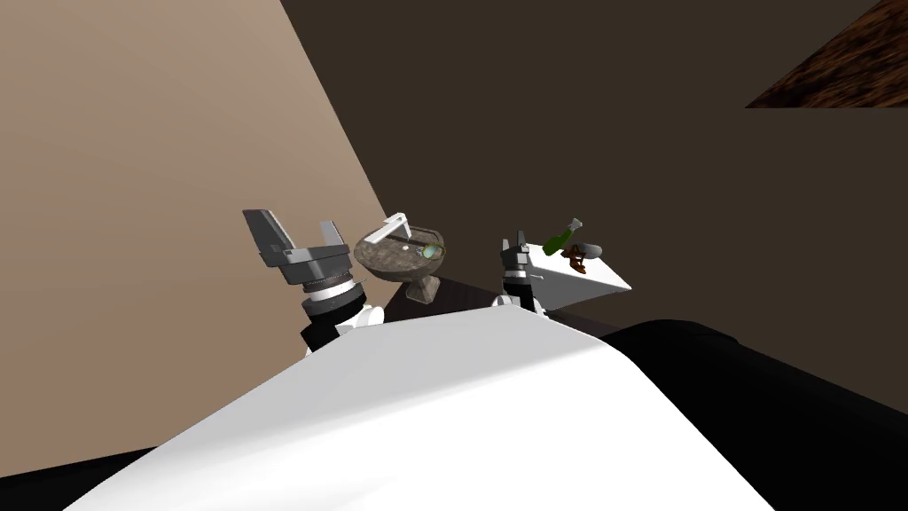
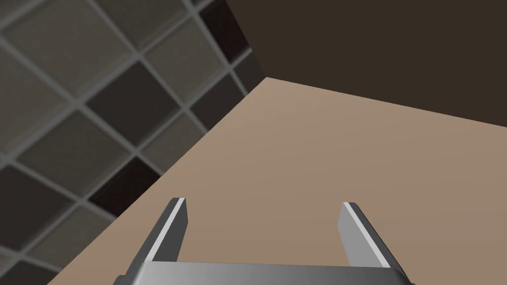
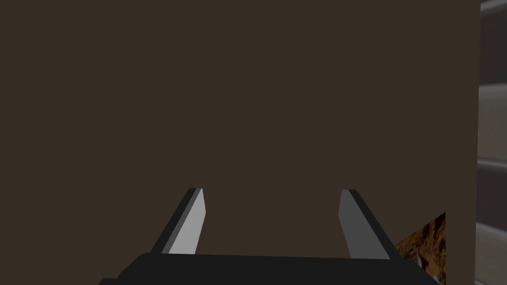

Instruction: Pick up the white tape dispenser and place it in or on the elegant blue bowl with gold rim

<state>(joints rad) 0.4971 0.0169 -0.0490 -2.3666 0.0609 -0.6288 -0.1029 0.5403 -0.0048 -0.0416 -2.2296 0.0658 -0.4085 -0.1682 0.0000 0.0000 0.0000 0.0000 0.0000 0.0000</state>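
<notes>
A speckled grey-brown pedestal bowl point(image 1: 397, 255) stands on a dark surface between my two arms. A white angular object point(image 1: 394, 227), likely the tape dispenser, rests across the bowl's far rim and reaches inside. A small greenish round thing point(image 1: 430, 251) lies in the bowl too. My left gripper point(image 1: 297, 232) is raised to the left of the bowl, open and empty; its wrist view shows the fingers point(image 2: 174, 225) wide apart. My right gripper point(image 1: 513, 241) points up to the right of the bowl, also open point(image 3: 272, 191) and empty.
A white block-like table point(image 1: 590, 282) stands right of the right gripper. It carries a green bottle point(image 1: 559, 239), a dark grey object point(image 1: 590, 248) and a small brown item point(image 1: 577, 261). A tan wall rises on the left, a dark brown wall behind.
</notes>
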